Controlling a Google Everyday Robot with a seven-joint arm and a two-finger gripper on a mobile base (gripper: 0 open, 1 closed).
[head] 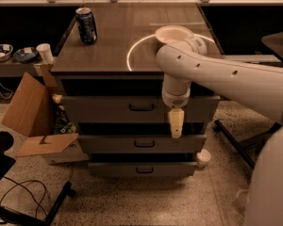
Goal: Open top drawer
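Note:
The top drawer [99, 109] is the tallest grey front of three in the cabinet, just under the tabletop, with a black loop handle [141, 107] at its middle. A dark gap shows above its front. My gripper [175, 124] hangs pointing down from the white arm [212, 74], in front of the drawer's lower edge, a little right of the handle and not touching it. Two shorter grey drawers [113, 144] [113, 169] sit below.
On the tabletop [108, 55] stand a dark soda can [86, 26] at the back left and a white bowl [172, 33] at the back right. An open cardboard box [30, 109] stands left of the cabinet. Cables lie on the floor at bottom left. A chair base [236, 142] is at the right.

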